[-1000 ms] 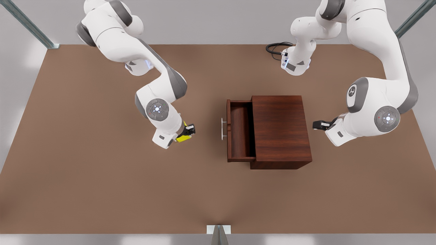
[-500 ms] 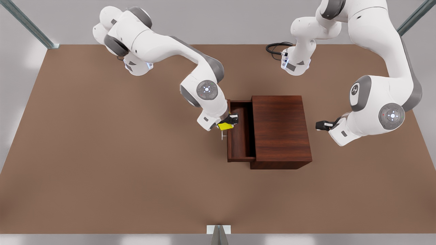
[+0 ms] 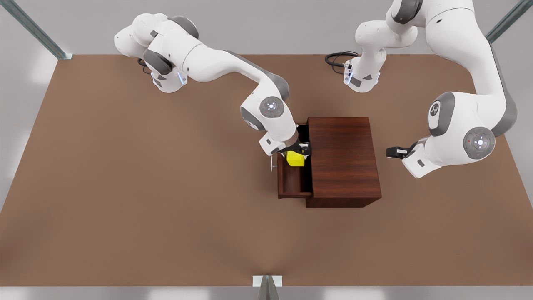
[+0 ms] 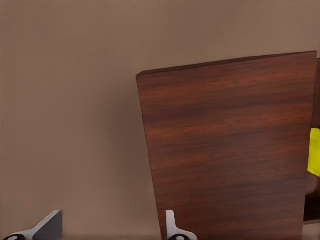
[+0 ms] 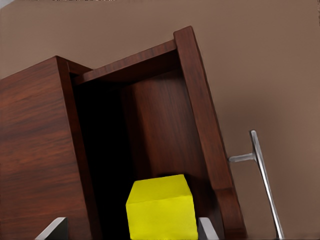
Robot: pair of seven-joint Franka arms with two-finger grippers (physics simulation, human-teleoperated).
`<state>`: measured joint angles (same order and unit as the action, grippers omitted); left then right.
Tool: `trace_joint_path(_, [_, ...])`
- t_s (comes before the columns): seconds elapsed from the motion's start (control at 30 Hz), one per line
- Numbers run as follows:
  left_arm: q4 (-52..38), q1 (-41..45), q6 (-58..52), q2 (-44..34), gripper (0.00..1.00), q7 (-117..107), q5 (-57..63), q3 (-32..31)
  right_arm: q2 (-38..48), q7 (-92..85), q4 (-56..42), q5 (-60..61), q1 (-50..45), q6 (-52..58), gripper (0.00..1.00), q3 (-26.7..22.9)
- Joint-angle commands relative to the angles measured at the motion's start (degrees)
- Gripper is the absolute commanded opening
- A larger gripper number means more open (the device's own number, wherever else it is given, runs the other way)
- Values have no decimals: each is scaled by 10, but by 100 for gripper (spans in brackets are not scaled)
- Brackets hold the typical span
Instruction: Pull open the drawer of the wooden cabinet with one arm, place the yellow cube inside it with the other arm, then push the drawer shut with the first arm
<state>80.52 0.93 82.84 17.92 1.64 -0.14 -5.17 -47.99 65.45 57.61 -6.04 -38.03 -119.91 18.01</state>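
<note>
Yellow cube (image 3: 295, 158) released inside the drawer, right gripper (image 3: 300, 152) jaws open: next draw the right gripper away. Left gripper (image 3: 390, 152) waits behind the wooden cabinet (image 3: 343, 160), jaws parted, empty.

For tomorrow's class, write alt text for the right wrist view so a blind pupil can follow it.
The yellow cube sits below the right gripper's open fingers, inside the open drawer of the wooden cabinet. The drawer's silver bar handle stands out over the brown table.
</note>
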Motion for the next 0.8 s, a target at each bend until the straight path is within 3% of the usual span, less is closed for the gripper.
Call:
trace_joint_path(0.0, [0, 0, 0, -1, 100, -2, 0, 0, 1, 130, 0, -1, 1, -8, 100, 0])
trace_joint_path(0.1, [-1, 5, 1, 0, 100, -18, 0, -2, 28, 88, 0, -2, 40, 63, 100, 6])
trace_joint_path(0.2, [-3, 113, 45, 21, 100, -222, 0, -2, 98, -104, 1, 8, 230, 314, 100, 51])
trace_joint_path(0.3, [-13, 188, 64, 30, 100, -296, 35, -2, 135, -389, 3, -2, 422, 447, 100, 49])
trace_joint_path(0.37, [-71, 244, 65, 68, 100, -332, 58, -2, 143, -535, 28, -35, 501, 438, 100, 53])
trace_joint_path(0.43, [-109, 320, 113, 123, 100, -436, 92, -2, 273, -582, 297, -43, 577, 240, 100, 53])
trace_joint_path(0.5, [-118, 367, 167, 138, 100, -487, 88, -4, 350, -621, 431, -2, 609, 142, 100, 50])
trace_joint_path(0.57, [-170, 439, 191, 200, 100, -611, 94, 0, 367, -683, 419, 17, 640, 158, 100, 44])
trace_joint_path(0.67, [-181, 475, 285, 240, 100, -681, 95, 3, 366, -653, 392, 15, 624, 197, 100, 49])
trace_joint_path(0.77, [-176, 520, 257, 268, 100, -723, 169, 4, 354, -631, 365, 13, 619, 207, 100, 47])
